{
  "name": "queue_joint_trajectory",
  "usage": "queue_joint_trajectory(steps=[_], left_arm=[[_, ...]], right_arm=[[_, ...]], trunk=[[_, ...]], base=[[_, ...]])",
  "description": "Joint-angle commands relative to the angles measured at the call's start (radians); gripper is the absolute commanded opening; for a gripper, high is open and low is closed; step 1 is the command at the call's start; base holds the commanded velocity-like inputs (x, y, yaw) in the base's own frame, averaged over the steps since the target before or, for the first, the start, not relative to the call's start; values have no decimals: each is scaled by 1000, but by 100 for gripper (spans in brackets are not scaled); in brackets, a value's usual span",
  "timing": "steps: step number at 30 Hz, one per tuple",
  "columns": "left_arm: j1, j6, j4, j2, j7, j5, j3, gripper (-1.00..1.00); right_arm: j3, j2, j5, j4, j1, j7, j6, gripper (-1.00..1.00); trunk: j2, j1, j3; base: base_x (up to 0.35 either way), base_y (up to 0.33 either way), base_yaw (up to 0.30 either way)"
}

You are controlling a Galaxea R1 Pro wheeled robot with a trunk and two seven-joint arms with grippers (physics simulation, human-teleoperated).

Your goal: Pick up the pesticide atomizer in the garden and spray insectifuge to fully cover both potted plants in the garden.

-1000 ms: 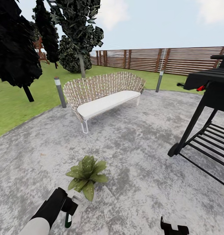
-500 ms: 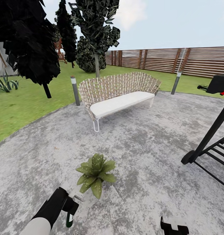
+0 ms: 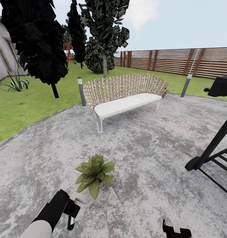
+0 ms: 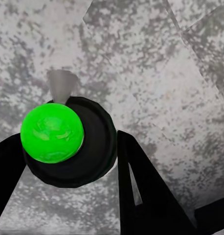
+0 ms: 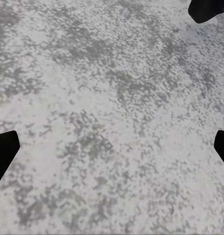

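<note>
One potted plant, a low rosette of white-speckled green leaves, stands on the grey stone patio of the garden. Just short of it, at the lower left of the head view, my left gripper is shut on the pesticide atomizer, whose pale spray head points toward the plant. The left wrist view looks along the bottle: the atomizer is a dark round shape with a bright green end, held between the black fingers. My right gripper hangs low at the right, and my right gripper is open over bare stone.
A wicker bench with a white cushion stands at the patio's far side, with a bollard lamp at its left and another at its right. A black metal cart is at the right. Lawn, dark trees and a slatted fence lie beyond.
The head view has swung left, shifting the bench, plant and cart rightward in the picture and bringing a house wall into sight. Both grippers keep their places; the atomizer stays held.
</note>
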Motion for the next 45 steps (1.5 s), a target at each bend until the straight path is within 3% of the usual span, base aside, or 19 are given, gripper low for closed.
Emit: queue_joint_trajectory(steps=[1,10,13,16,19,25,30,34,39,41,45], left_arm=[[-1,2,4,-2,-9,-11,6,-100],[-8,8,3,-11,-10,-10,1,-100],[-30,81,-2,-52,-13,-12,-6,-100],[-89,151,-1,-66,-18,-11,-7,-100],[-131,174,1,-68,-20,-10,-7,-100],[-190,265,7,-60,-58,-14,-11,-100],[-194,274,10,-39,-116,-21,-17,-100],[-186,272,12,-23,-122,-20,-79,-100],[-191,270,13,-9,-165,-18,-94,-100],[-197,276,5,-12,-213,-23,-122,-100],[-214,279,10,2,-227,-22,-149,-100]], right_arm=[[-6,0,11,1,-1,-3,-3,100],[-6,0,10,1,-1,-3,-3,100],[-6,0,10,1,-1,-3,-3,100],[-6,0,10,1,-1,-3,-3,100],[-7,0,10,1,-1,-3,-3,100],[-7,-1,10,1,-1,-3,-3,100],[-7,-1,10,1,-1,-3,-3,100],[-7,-1,10,1,-1,-3,-3,100],[-7,-2,10,1,-1,-3,-3,100],[-8,-3,10,1,-1,-3,-3,100],[-8,-3,10,1,-1,-3,-3,100]], trunk=[[0,0,-1],[0,0,-1],[0,0,-1],[0,0,-1],[0,0,-1],[0,0,-1],[0,0,-1],[0,0,-1],[0,0,-1],[0,0,-1],[0,0,-1]], base=[[-1,-17,275],[0,-2,253],[0,0,45],[0,0,9],[0,0,1],[0,0,0],[0,0,0],[0,0,0],[0,0,0],[0,0,0],[0,0,0]])
